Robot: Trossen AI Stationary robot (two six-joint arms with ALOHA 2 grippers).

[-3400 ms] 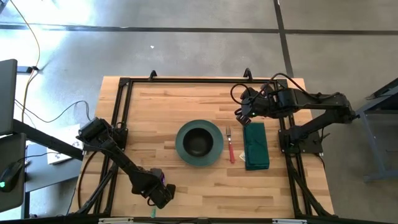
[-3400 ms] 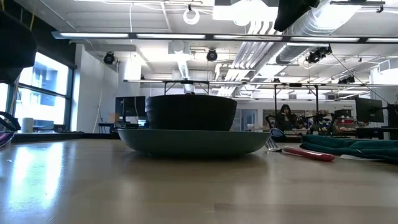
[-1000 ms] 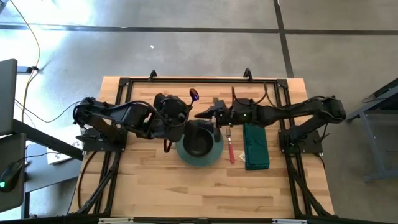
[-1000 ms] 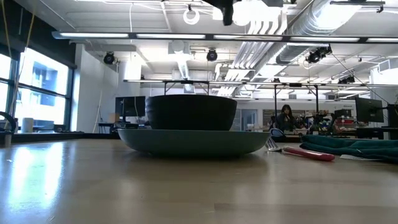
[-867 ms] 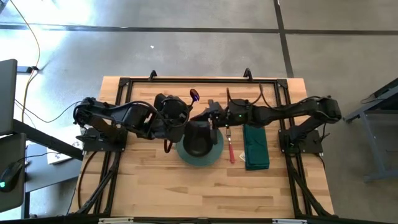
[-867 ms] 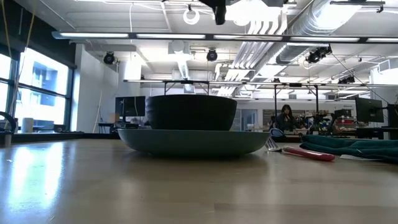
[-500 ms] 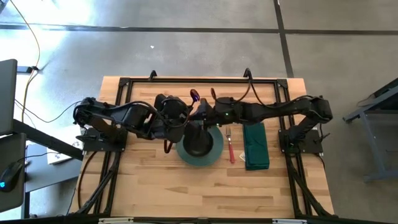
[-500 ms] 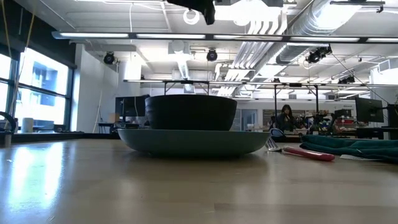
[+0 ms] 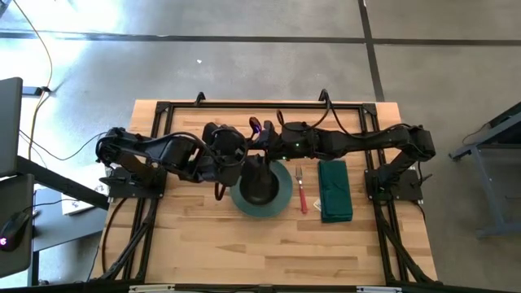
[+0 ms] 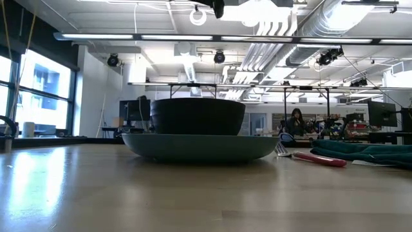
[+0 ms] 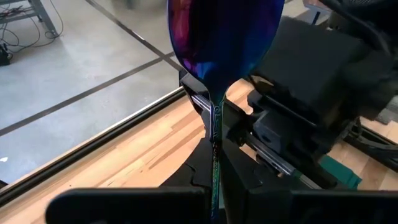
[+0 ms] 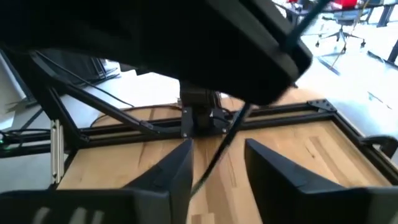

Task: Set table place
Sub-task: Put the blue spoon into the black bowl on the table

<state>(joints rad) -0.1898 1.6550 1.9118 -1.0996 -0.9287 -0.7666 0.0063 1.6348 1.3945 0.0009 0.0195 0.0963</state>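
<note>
My left gripper (image 9: 242, 143) is over the table's (image 9: 203, 244) middle, above the left rim of a green plate (image 9: 281, 201), and is shut on a spoon with an iridescent purple bowl (image 9: 254, 124) (image 11: 217, 37). My right gripper (image 9: 263, 147) (image 12: 217, 158) reaches in from the right. It is open, with its fingers on either side of the spoon's thin handle (image 12: 214, 158) and apart from it. A dark bowl (image 9: 259, 185) (image 10: 198, 116) sits on the plate (image 10: 199, 147). My left gripper pinches the spoon's handle (image 11: 215, 177) between its two fingers, close to the spoon's bowl. The handle runs on out along the fingers to the spoon's bowl (image 11: 217, 37). The spoon is lifted clear of the table.
A red-handled fork (image 9: 301, 191) (image 10: 315, 158) lies right of the plate, and a folded green napkin (image 9: 334, 190) (image 10: 367, 153) lies right of the fork. A black rail frame (image 9: 260, 105) runs around the table. A person sits in the room far behind (image 10: 296, 119).
My right gripper has gone toward the table's left edge, above the far rim of the plate, up to the spoon that my left gripper holds, and now stands around its handle. My left gripper and the spoon have risen and moved over the plate's left rim.
</note>
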